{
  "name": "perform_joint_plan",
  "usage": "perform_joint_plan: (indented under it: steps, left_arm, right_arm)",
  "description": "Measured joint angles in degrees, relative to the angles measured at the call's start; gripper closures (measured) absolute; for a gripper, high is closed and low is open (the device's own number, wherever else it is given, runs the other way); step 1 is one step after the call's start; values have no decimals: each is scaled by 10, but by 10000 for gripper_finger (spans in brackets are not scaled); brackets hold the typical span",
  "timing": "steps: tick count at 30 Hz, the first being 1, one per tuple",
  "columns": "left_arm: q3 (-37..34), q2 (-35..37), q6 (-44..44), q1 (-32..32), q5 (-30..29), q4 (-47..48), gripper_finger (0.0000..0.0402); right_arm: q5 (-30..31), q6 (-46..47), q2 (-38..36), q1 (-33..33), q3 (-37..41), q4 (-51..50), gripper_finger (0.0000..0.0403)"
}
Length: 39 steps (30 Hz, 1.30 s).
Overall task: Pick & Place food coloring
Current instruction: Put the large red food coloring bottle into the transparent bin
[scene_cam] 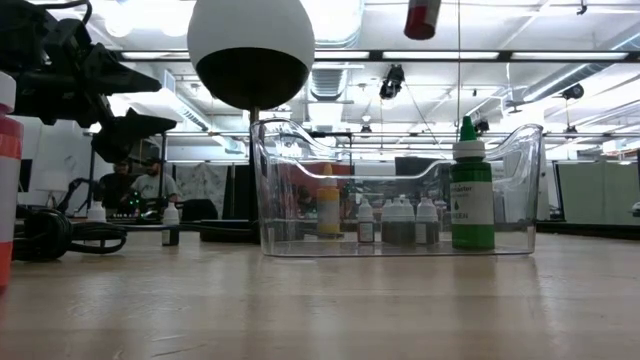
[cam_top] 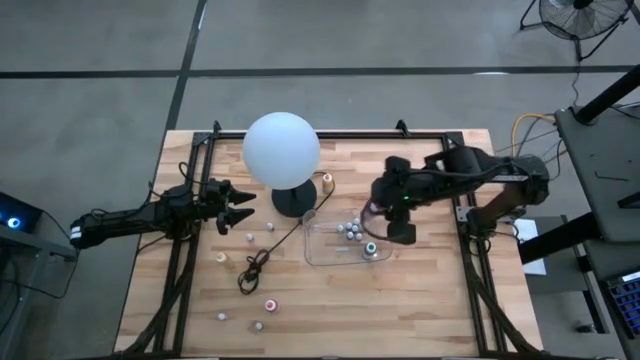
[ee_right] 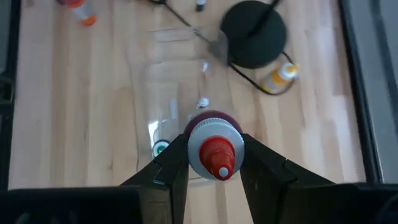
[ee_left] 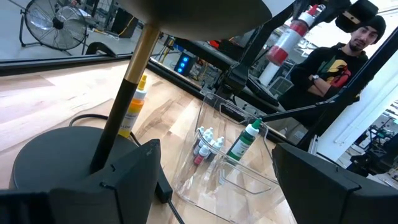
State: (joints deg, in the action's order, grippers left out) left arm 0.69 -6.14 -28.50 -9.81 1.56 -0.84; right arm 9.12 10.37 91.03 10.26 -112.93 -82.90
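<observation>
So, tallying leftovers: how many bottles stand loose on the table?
7 bottles: one by the lamp base, three near the left end effector, three beyond the cable; some may hide.

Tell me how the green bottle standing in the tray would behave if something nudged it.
The green bottle looks tall and narrow, so it would probably tip easily. The tray walls would likely catch it. Being small plastic, it's probably light and may slide.

Past my left gripper's (ee_left: 214, 180) spread fingers I see the lamp's black base (ee_left: 59, 165) and brass stem (ee_left: 127, 93), a yellow bottle (ee_left: 134, 106) beside it, the clear tray (ee_left: 233, 162) holding a green-capped bottle (ee_left: 244, 140) and small bottles (ee_left: 204, 144), and a person (ee_left: 339, 59) beyond.
</observation>
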Motion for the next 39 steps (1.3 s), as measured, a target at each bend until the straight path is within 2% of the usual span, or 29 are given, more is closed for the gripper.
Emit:
perform_joint_plan:
  steps: [5,14,17,22,39]
  left_arm:
    - [0,0,0,0,0,0,122]
    - [0,0,0,0,0,0,122]
    - [0,0,0,0,0,0,122]
    - [0,0,0,0,0,0,122]
    - [0,0,0,0,0,0,122]
  right_arm:
    - [-53,-61,32,0,-23,-5,295]
    - [-66,-123,56,-8,6,1,295]
    - [-70,-138,59,-10,30,25,295]
    - [-112,-140,58,-16,84,81,295]
    - [-114,-136,57,-18,214,191,295]
